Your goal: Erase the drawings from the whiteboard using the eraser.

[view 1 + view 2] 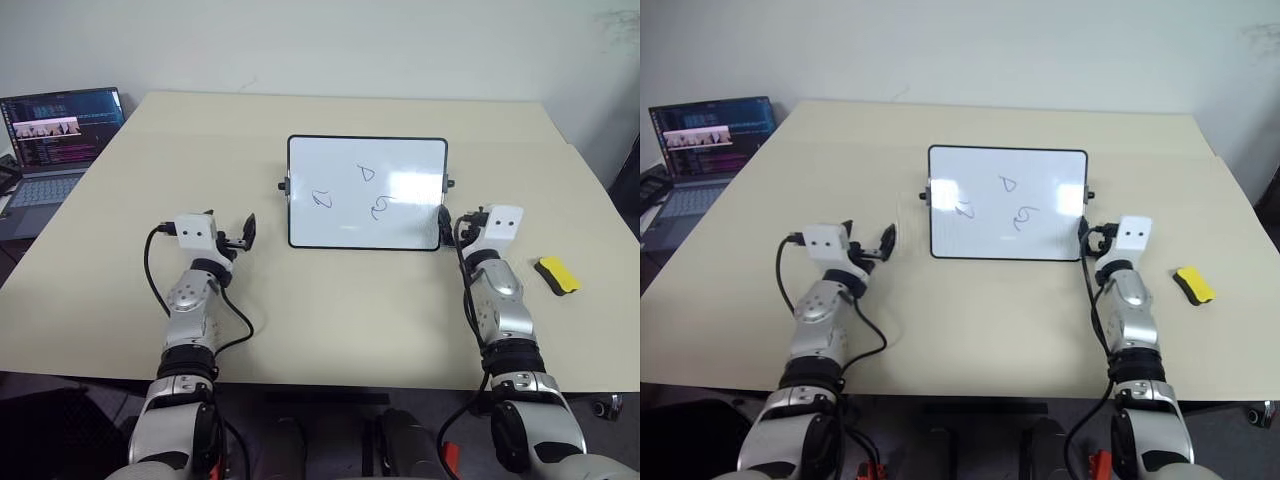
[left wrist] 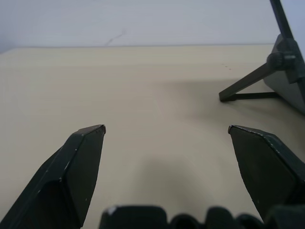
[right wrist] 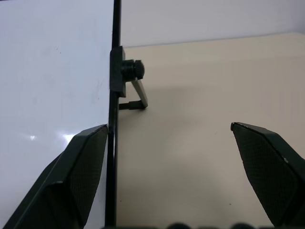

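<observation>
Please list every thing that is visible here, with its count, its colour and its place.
whiteboard: one, white with a thin black frame, standing on its stand at the middle of the table.
drawings: three, dark marker, on the whiteboard face.
eraser: one, yellow with a black base, on the table to the right of the right arm.
laptop: one, grey, screen lit, beside the table's far left corner.
table: one, pale beige, under everything.
left claw: one, black fingers, open, above the table left of the whiteboard.
right claw: one, black fingers, open, at the whiteboard's right edge.
</observation>
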You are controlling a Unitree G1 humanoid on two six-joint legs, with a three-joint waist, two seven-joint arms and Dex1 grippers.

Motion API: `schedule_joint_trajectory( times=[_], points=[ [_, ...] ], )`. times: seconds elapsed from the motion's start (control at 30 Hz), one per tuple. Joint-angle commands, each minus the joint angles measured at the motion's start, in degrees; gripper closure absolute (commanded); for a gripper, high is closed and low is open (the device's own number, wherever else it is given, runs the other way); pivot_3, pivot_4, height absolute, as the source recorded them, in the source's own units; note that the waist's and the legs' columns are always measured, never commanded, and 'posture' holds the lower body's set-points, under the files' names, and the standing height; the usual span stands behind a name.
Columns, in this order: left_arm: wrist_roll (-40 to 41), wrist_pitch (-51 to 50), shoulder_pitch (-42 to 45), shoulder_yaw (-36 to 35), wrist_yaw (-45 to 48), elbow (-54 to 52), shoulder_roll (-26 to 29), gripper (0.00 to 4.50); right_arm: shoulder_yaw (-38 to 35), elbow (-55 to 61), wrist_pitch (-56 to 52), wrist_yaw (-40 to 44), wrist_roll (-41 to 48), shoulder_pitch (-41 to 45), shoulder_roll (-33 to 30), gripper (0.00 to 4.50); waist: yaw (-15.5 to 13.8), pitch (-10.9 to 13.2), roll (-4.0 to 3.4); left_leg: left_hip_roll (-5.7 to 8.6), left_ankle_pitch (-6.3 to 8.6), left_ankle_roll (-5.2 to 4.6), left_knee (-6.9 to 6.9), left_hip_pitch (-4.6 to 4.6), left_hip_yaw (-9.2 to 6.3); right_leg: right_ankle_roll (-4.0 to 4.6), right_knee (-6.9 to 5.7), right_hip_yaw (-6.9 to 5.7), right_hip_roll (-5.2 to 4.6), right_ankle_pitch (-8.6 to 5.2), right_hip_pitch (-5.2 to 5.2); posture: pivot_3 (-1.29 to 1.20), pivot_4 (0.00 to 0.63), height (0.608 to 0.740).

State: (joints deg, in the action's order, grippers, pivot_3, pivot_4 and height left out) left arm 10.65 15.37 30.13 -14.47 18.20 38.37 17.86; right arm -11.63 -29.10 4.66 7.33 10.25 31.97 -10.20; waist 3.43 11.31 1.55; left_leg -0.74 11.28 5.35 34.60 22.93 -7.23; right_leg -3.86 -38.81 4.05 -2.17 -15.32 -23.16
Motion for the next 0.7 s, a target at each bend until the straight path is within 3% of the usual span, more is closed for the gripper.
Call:
schedule_joint_trajectory(
  times=[0.03, 0.7],
  points=[
    [0.4, 0.3, -1.4, -0.5, -0.1, -3.8, 0.9, 0.0, -0.2, 0.8, 1.2, -1.5, -1.0, 1.0, -0.4, 0.01, 0.0, 0.0, 0.0, 0.0, 0.0, 0.0, 0.0, 0.0, 0.0, 0.0, 0.01, 0.0, 0.0, 0.0, 0.0, 0.0, 0.15, 0.74],
    [0.7, -1.7, -0.2, 0.2, 1.8, -7.9, 3.1, 0.0, -2.6, -2.4, 2.7, -0.3, 0.5, 2.4, -4.2, 0.01, -0.3, 0.0, 0.01, 0.01, -0.01, 0.01, 0.08, 0.0, -0.03, -0.04, -0.01, -0.02, 0.0, 0.03, 0.05, 0.0, 0.15, 0.74]
  ],
)
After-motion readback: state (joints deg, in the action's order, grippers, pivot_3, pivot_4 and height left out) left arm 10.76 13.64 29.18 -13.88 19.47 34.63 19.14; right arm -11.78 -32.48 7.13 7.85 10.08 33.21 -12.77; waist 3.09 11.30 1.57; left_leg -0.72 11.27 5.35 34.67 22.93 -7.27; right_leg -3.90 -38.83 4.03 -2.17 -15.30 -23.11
